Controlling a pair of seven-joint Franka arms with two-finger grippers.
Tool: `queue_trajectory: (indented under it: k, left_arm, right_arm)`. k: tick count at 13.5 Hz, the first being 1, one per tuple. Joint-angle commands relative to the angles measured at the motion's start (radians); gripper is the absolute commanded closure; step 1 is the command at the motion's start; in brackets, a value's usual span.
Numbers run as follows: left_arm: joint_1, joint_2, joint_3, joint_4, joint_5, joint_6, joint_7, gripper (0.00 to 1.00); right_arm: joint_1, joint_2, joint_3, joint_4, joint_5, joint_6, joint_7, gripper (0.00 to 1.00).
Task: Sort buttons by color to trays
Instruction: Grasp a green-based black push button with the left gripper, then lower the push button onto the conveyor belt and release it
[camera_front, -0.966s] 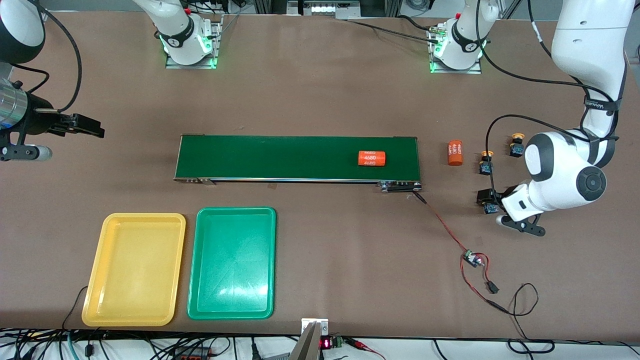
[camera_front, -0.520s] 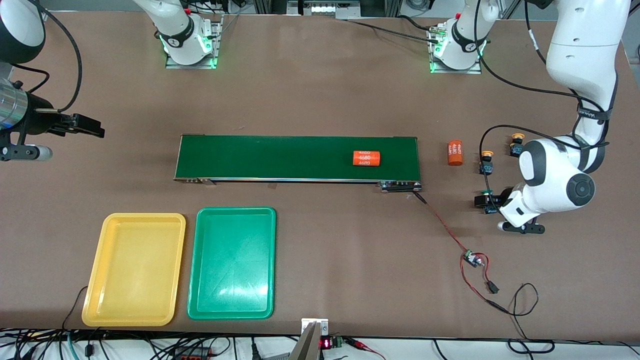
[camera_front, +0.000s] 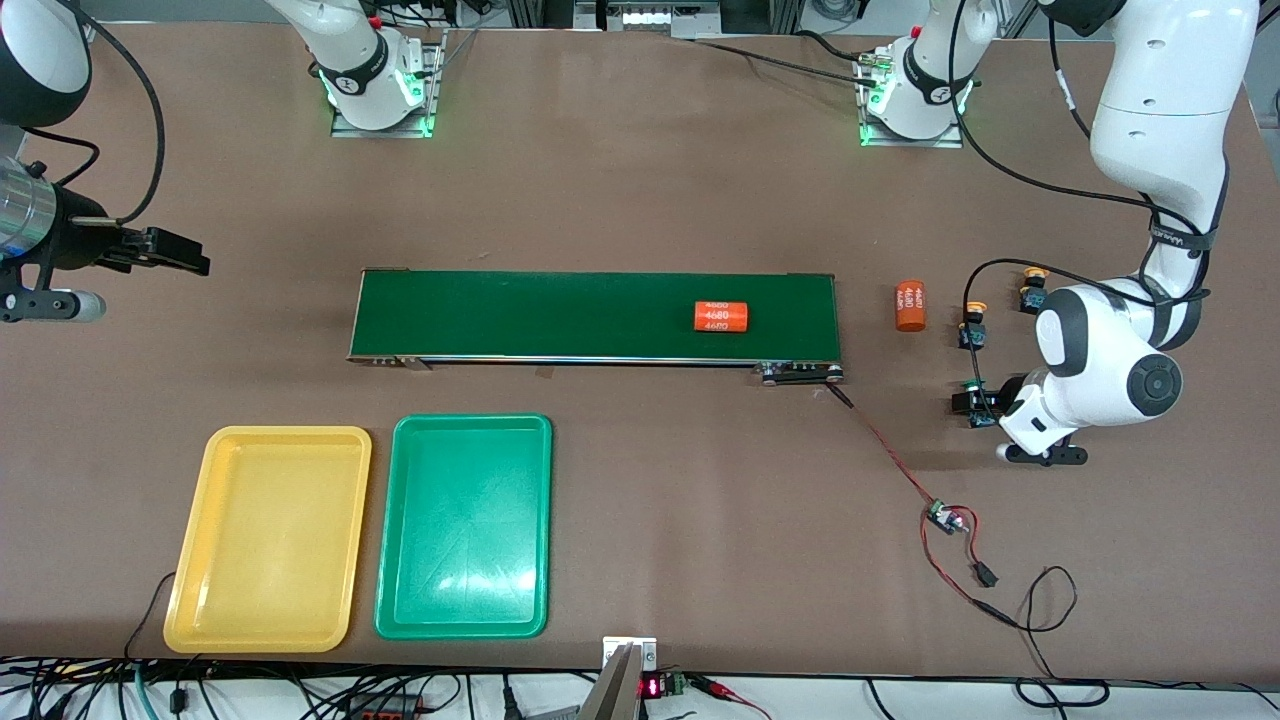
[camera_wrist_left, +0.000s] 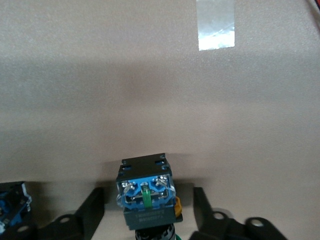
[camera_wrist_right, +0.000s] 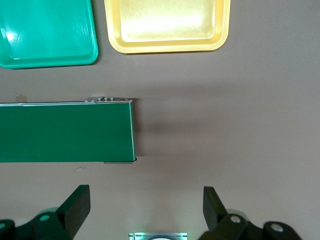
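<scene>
**Operator:** State the left pincer's condition and the target's position.

**Arm:** My left pincer (camera_front: 975, 405) is low at the table (camera_front: 640, 180), at the left arm's end, nearer the front camera than the other buttons. In my left wrist view the 2 black fingers (camera_wrist_left: 92, 212) straddle the small green-capped push-button switch with the black-and-blue body (camera_wrist_left: 146, 192). A gap shows on each side, so the jaws are partly open and hold nothing yet.

**Operator:** Procedure for a sound grasp?

**Arm:** 1. Keep the body centred between the fingers, so both touch together. 2. Grip the flat black sides, not the blue terminal block. 3. Lift straight up; a second blue-bodied switch (camera_wrist_left: 11, 205) sits just beside one finger and could be knocked.

**Operator:** Other items?

**Arm:** 2 yellow-capped push-button switches stand farther from the front camera, one (camera_front: 972, 325) near the orange cylinder with white print (camera_front: 909, 305), one (camera_front: 1033, 287) close to my forearm. Another orange printed cylinder (camera_front: 721, 316) lies on the long dark-green conveyor belt (camera_front: 560, 315).

**Operator:** Destination?

**Arm:** The shallow green plastic tray (camera_front: 463, 527), beside the shallow yellow plastic tray (camera_front: 268, 539); both look empty. My right pincer (camera_wrist_right: 145, 212) waits wide open and empty, above the table off the belt's end.
</scene>
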Motion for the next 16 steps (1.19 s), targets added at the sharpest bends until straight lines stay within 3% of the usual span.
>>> queue_trajectory:
  k: [1,7,9,16]
  left_arm:
    - [-0.012,-0.022,-0.005,-0.020,0.020,-0.021,0.005,1.00]
    - [-0.065,-0.152,-0.045,-0.018,0.023,-0.170,0.013,1.00]
    - [-0.074,-0.190,-0.098,-0.018,0.021,-0.195,-0.007,1.00]
    - [-0.163,-0.227,-0.253,-0.021,0.021,-0.232,-0.354,1.00]
  right_arm:
    - [-0.001,0.000,0.000,0.016,0.012,-0.016,-0.003,0.00]
    - [-0.001,0.002,0.000,0.016,0.012,-0.016,-0.002,0.00]
    - [-0.001,0.002,0.000,0.016,0.012,-0.016,-0.003,0.00]
    - [-0.003,0.002,0.002,0.016,0.012,-0.016,-0.003,0.00]
